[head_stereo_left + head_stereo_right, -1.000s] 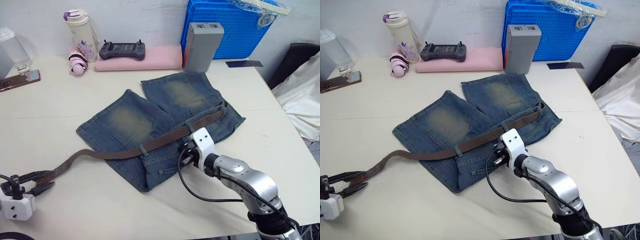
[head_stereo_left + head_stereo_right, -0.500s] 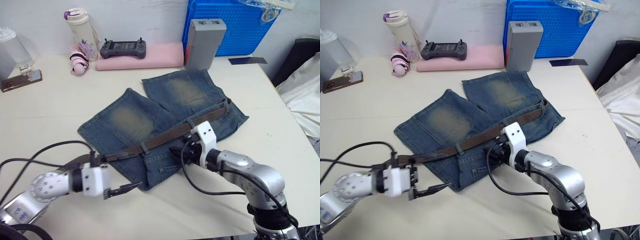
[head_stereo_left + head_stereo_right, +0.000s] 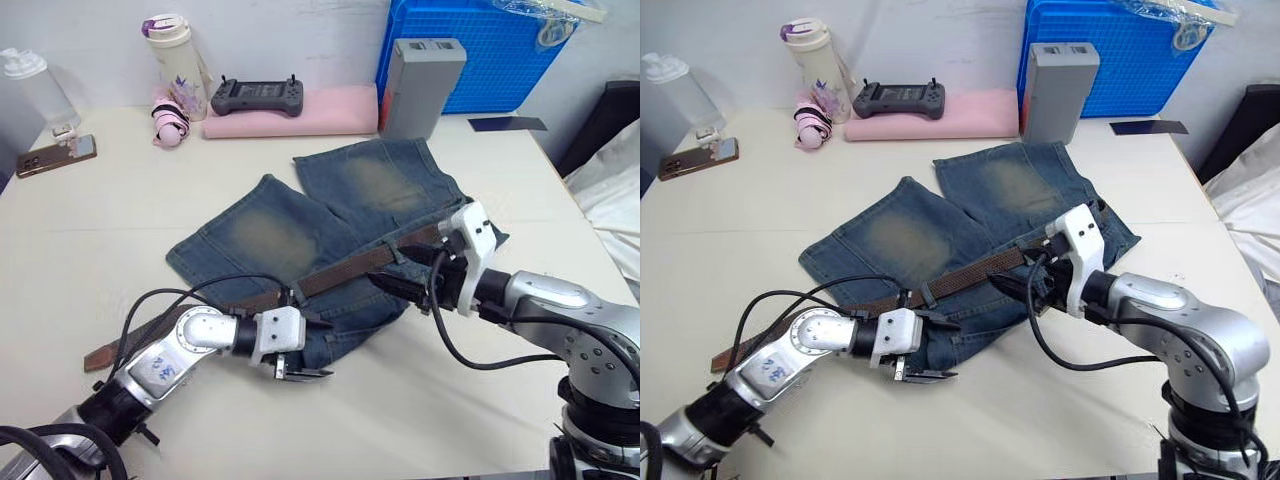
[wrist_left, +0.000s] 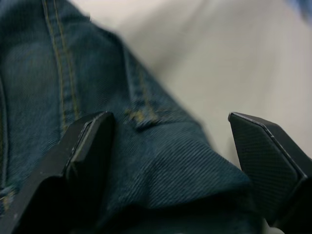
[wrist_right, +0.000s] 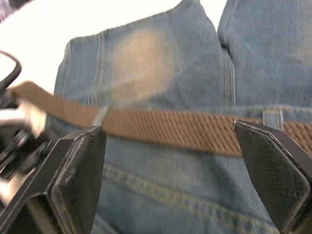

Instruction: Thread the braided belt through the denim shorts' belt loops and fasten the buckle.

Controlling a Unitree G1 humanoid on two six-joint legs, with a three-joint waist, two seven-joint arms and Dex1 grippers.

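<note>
The faded denim shorts (image 3: 270, 235) lie flat mid-table with the waistband toward me. The braided belt (image 3: 345, 270) runs along the waistband under belt loops (image 3: 290, 297), and its tail trails left to a tan tip (image 3: 96, 357) on the table. The buckle is hidden. My left gripper (image 3: 306, 350) is open at the near edge of the waistband; in the left wrist view a fold of denim (image 4: 165, 170) lies between its fingers (image 4: 85, 161). My right gripper (image 3: 392, 286) is open just above the belt (image 5: 170, 129), which crosses between its fingers (image 5: 78, 170), with a belt loop (image 5: 272, 117) beside them.
Along the back stand a white bottle (image 3: 178, 55), a grey controller (image 3: 252, 96) on a pink folded cloth (image 3: 320, 110), a grey box (image 3: 420, 85) and a blue crate (image 3: 480, 55). A phone (image 3: 55, 157) lies at the far left. The table's right edge (image 3: 585, 215) is close.
My left gripper has let go of the belt's tail at the table's left and swung right to the waistband's near edge. My right gripper has opened and risen almost straight up.
</note>
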